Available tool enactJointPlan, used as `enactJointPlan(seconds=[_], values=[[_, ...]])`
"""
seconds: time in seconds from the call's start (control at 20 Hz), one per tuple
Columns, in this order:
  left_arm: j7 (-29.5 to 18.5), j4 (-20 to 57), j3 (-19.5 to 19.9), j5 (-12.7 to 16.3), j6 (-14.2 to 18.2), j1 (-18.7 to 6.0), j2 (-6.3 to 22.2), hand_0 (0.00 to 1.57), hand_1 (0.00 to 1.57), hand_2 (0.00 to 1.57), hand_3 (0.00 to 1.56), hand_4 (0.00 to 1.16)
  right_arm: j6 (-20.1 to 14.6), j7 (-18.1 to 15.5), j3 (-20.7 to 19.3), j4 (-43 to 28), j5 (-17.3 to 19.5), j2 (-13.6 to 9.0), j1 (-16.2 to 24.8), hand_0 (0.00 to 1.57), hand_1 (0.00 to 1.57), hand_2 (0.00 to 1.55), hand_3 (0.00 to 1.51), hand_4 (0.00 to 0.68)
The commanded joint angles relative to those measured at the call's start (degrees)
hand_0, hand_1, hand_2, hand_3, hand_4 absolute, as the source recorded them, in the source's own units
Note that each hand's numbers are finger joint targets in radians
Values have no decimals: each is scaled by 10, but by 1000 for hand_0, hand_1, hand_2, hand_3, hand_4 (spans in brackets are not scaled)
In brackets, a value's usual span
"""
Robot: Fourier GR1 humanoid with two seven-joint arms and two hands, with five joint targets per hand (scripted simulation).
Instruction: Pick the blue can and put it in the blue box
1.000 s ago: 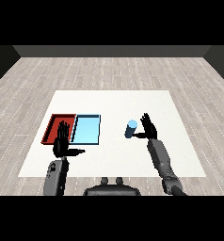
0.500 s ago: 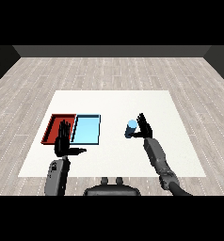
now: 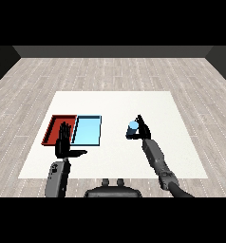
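So here's where we're at: the blue can [image 3: 132,129] is standing upright on the white table [image 3: 115,102], well to the right of the light blue tray [image 3: 87,130], and our right hand [image 3: 142,129] is pressed up against its right side. It looks like the fingers are wrapping round it, but honestly from this angle the hand is mostly a dark blob behind the can, so we can't tell if it's actually closed on it or just touching. That's the big risk as we see it: if we lift before the fingers are properly round it, the can could tip or get nudged left and roll off across the table. The other thing is the left hand [image 3: 64,142], which hangs open with fingers straight up, right at the near edge of the red tray [image 3: 54,128] and just beside the blue one. If we swing the can across low, we could clip that hand or drop it into the red tray by mistake, since the two sit touching side by side.
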Motion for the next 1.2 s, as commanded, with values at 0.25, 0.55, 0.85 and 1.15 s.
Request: enactJointPlan(seconds=[0.25,0.55,0.85,1.15], values=[[-6,0,13,11,-12,2,9,0,0,0,0,0,5,-47,-13,117,14,-3,-75,0,0,0,0,0],[27,-13,2,2,13,-17,-4,0,0,0,0,0,-4,-19,-9,78,9,3,-57,0,0,0,0,0],[-20,-18,-4,-4,-7,31,-5,0,0,0,0,0,-19,-45,-26,147,13,0,-96,0,0,0,0,0],[-19,22,16,5,-16,1,8,0,0,0,0,0,-83,-39,0,149,51,-3,-88,1563,1563,1481,1445,659]])
